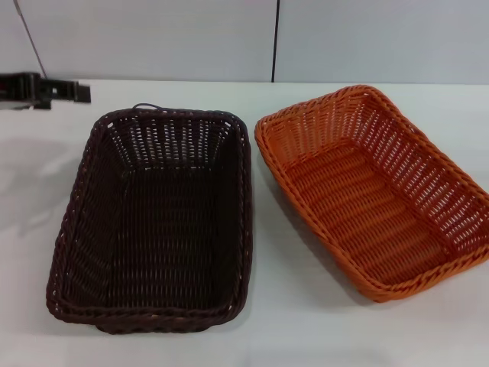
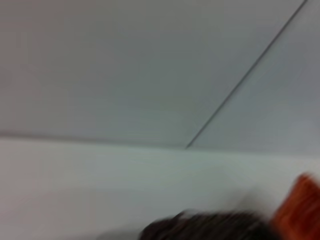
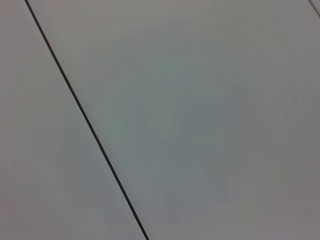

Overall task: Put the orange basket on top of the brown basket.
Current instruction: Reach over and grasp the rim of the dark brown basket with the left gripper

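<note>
The orange basket [image 1: 376,195], woven with openwork sides, sits empty on the white table [image 1: 290,321] just right of the brown basket [image 1: 157,222]. The left gripper [image 1: 65,92] hovers at the far-left edge, holding nothing.

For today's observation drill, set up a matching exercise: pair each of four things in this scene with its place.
Things:
1. orange basket
2. brown basket
3. left gripper
4. table

Places:
A. at the far left edge
B. on the robot's left, by the other basket
C. under both baskets
D. on the robot's right, angled

Pairs: 1-D, 2-B, 3-A, 4-C
</note>
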Robot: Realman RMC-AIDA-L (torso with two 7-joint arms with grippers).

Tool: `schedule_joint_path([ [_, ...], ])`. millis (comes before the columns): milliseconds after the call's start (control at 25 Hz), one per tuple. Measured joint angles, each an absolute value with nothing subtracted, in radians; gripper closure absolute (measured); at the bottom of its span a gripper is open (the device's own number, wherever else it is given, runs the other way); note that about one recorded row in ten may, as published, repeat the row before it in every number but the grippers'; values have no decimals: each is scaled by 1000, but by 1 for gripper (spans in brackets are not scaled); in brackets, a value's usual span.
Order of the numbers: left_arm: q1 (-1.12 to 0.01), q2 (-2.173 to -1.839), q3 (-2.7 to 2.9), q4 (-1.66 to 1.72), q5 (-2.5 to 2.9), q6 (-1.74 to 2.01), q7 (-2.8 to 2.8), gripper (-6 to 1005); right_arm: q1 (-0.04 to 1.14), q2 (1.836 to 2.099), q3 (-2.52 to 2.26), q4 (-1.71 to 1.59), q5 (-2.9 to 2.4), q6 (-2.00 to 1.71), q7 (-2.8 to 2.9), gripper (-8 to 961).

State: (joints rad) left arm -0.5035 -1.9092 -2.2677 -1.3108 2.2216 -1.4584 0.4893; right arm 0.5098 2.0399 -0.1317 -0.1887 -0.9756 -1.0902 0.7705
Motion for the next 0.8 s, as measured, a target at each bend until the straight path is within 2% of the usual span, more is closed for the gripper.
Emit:
schedule_joint_path([
  [80,-525,-1923,-2266,-1357,2323,-1496,441,182,510,2040,-132,-189,-976,-1090,770,194],
  [440,-630,-2033,-2245,-1393,2682,-1643,387,207,508,2040,-132,-191,-976,-1079,770,194],
  [600,-628,-2049,-2233,-1370,2707,-1638,394,218,506,2040,-132,-194,-976,-1078,770,194],
  [800,-603,-2053,-2221,-1337,2711,-1600,394,231,512,2035,-132,-196,-976,-1078,770,194],
])
